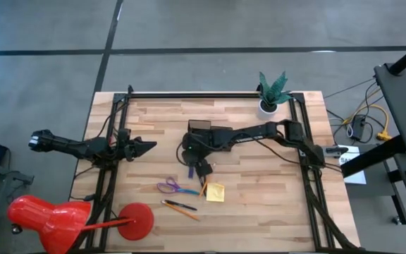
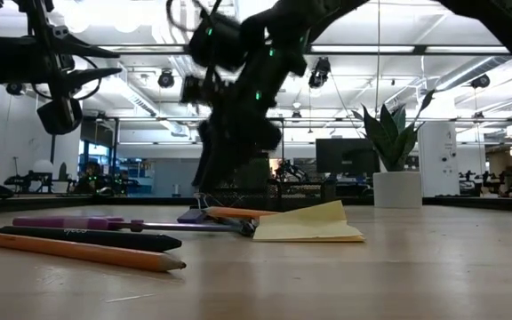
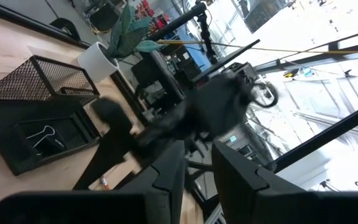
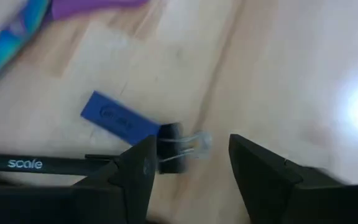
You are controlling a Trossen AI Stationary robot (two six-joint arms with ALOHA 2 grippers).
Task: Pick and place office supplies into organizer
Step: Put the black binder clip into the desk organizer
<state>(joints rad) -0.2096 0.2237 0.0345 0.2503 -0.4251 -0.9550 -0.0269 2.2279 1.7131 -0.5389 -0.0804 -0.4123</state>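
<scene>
My right gripper (image 1: 201,169) points down at the table's middle, open. In the right wrist view (image 4: 188,165) a small black binder clip (image 4: 179,148) with wire handles lies between its fingers, beside a blue flat tag (image 4: 117,120) and a black pen (image 4: 36,164). Purple scissors (image 1: 175,188), a yellow sticky pad (image 1: 215,192) and an orange pencil with a dark pen (image 1: 182,207) lie flat on the table nearer the front. The black mesh organizer (image 3: 36,87) stands behind the right gripper, half under the arm (image 1: 199,127). My left gripper (image 1: 146,146) waits at the left, open by a narrow gap. My right gripper comes at the binder clip from above, fingers pointing down. One finger (image 4: 135,171) stands above the clip's black body (image 4: 169,132), the other clear of the wire handles (image 4: 197,142). It does not touch yet. The clip lies flat on the table.
A white plant pot (image 1: 267,106) stands at the far right corner. A red lamp (image 1: 48,220) with its round base (image 1: 137,220) is at the near left. The organizer's low tray holds another binder clip (image 3: 45,137). Bare wood lies right of the sticky pad.
</scene>
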